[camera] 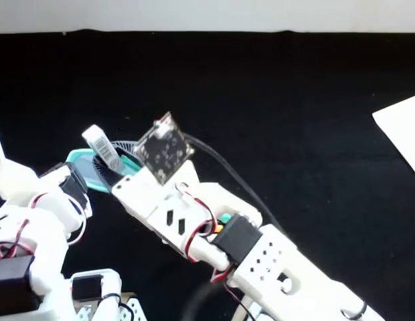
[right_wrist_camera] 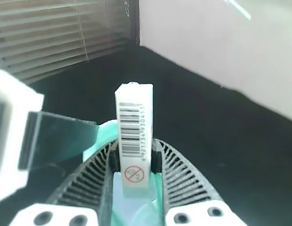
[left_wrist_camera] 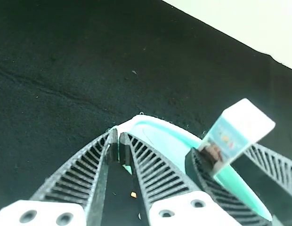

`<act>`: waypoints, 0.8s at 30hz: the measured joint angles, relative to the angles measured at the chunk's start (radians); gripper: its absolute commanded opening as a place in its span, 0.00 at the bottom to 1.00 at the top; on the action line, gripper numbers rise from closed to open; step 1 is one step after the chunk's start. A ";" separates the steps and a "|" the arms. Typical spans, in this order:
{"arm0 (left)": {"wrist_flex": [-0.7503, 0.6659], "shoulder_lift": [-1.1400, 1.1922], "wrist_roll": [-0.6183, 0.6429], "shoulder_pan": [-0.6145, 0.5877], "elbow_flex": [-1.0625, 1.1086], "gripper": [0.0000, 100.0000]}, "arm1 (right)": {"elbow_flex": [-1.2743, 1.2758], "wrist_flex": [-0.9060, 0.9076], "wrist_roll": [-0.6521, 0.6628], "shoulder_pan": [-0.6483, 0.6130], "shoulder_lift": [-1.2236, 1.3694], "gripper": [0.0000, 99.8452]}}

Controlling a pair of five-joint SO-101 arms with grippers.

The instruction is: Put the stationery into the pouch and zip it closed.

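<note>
A teal pouch (camera: 84,160) lies open on the black table at the left; its rim (left_wrist_camera: 160,134) curves between both grippers. My left gripper (left_wrist_camera: 118,143) is shut on the pouch's edge, pinching it at the near end of the opening. My right gripper (right_wrist_camera: 134,157) is shut on a white eraser (right_wrist_camera: 133,127) with a barcode sleeve, held upright. In the high view the eraser (camera: 100,144) sticks up from the right gripper (camera: 115,162) just over the pouch mouth. The left wrist view shows the eraser (left_wrist_camera: 235,132) tilted above the teal opening.
The black cloth (camera: 294,100) covers the table, with open room to the right and back. A white sheet (camera: 403,130) lies at the right edge. The left arm's white body (camera: 33,227) stands close to the pouch.
</note>
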 measured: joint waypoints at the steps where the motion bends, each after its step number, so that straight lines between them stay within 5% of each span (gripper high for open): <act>1: 0.000 0.000 0.000 0.000 0.000 0.01 | 0.023 -0.020 0.018 0.000 0.000 0.01; 4: 0.000 0.000 0.000 0.000 0.000 0.01 | 0.084 -0.068 0.078 0.000 -0.002 0.04; 9: 0.000 0.000 0.000 0.000 0.000 0.01 | 0.149 -0.109 0.124 0.000 -0.003 0.23; 24: 0.000 0.000 0.002 0.009 0.000 0.01 | 0.051 -0.026 0.106 0.057 0.003 0.22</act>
